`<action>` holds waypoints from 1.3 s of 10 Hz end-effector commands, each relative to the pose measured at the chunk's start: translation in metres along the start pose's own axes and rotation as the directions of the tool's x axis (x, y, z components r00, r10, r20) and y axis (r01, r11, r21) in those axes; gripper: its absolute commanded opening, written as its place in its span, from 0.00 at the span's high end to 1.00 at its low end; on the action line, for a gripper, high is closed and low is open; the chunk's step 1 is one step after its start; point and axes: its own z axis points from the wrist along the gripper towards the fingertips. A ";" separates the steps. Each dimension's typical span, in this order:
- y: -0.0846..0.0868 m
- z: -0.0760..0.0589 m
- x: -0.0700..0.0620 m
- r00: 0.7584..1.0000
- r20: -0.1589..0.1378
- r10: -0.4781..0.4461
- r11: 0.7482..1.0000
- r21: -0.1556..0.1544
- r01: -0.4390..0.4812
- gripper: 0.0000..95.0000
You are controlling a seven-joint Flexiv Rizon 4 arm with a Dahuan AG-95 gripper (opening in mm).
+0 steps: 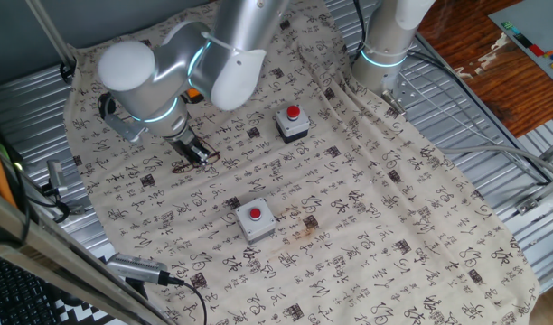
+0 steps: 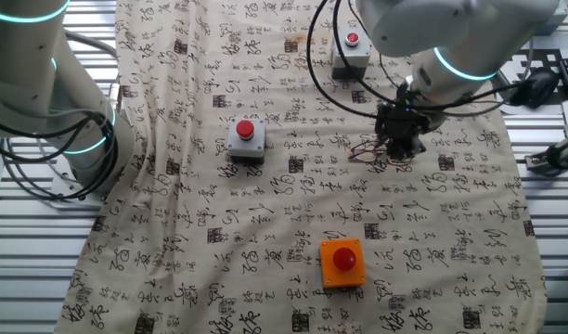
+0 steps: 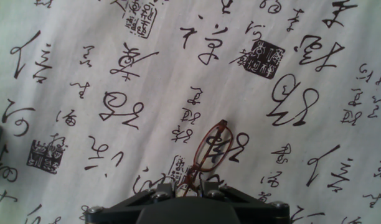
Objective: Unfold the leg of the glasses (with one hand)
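Hand view: the black two-finger hand (image 3: 193, 190) sits at the bottom edge of the frame, its fingertips (image 3: 178, 188) drawn close together around the middle of the thin reddish-brown wire-frame glasses (image 3: 210, 152). The fingers are nearly closed on the frame; contact appears made at that spot. The glasses extend away from the fingers, tilted upward, with one clear lens visible directly ahead of the hand. Beneath them lies the cream cloth with black printed characters (image 3: 116, 106), covering the tabletop.

From one fixed view, the hand (image 1: 195, 152) points down at the cloth (image 1: 367, 226), with the glasses (image 1: 193, 163) at its tips. Nearest beyond the hand stands a grey button box with a red button (image 1: 292, 124); a second grey box with a red button (image 1: 255, 219) lies well apart to the other side.

From the other fixed view, an orange box with a red button (image 2: 342, 262) sits well apart from the hand (image 2: 398, 147).
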 end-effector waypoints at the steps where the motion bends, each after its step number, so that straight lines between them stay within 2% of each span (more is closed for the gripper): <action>1: 0.001 0.003 -0.001 0.998 -0.007 0.055 0.998 -0.001 -0.055 0.80; 3: 0.000 0.009 -0.003 0.993 -0.021 0.113 0.994 0.005 -0.113 0.80; 5: 0.000 0.009 -0.003 0.992 -0.024 0.121 0.993 0.012 -0.120 0.80; 7: -0.001 0.009 -0.003 0.989 -0.023 0.149 0.989 0.001 -0.149 0.80; 8: 0.000 0.007 -0.002 0.988 -0.021 0.152 0.988 -0.006 -0.152 1.00; 13: 0.001 0.003 -0.001 0.990 -0.017 0.139 0.990 -0.015 -0.139 1.00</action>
